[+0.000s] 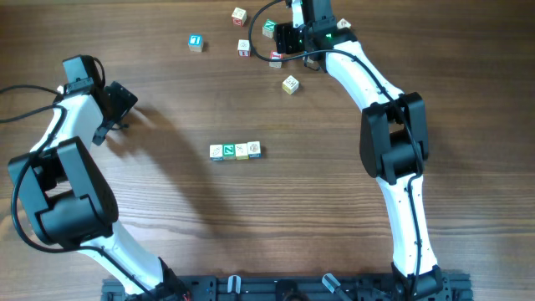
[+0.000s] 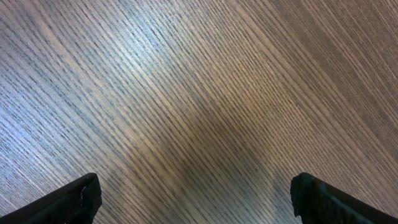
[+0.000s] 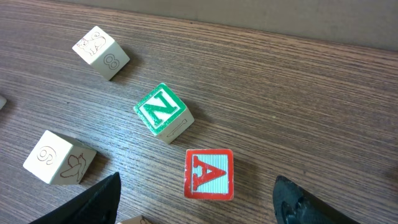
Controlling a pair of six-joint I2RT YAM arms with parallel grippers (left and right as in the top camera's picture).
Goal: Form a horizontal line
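The horizontal line is a straight row of small letter cubes touching side to side at the table's middle. My right gripper hovers at the far side, among loose cubes. In the right wrist view it stands open, with a red "A" cube lying on the wood between its fingertips, untouched. A green "N" cube lies just beyond. My left gripper is far left, away from all cubes. In its wrist view it is open over bare wood.
Loose cubes lie along the far edge: a blue-faced one, pale ones, and one nearer the row. Pale cubes marked "8" and "6" sit left of the right gripper.
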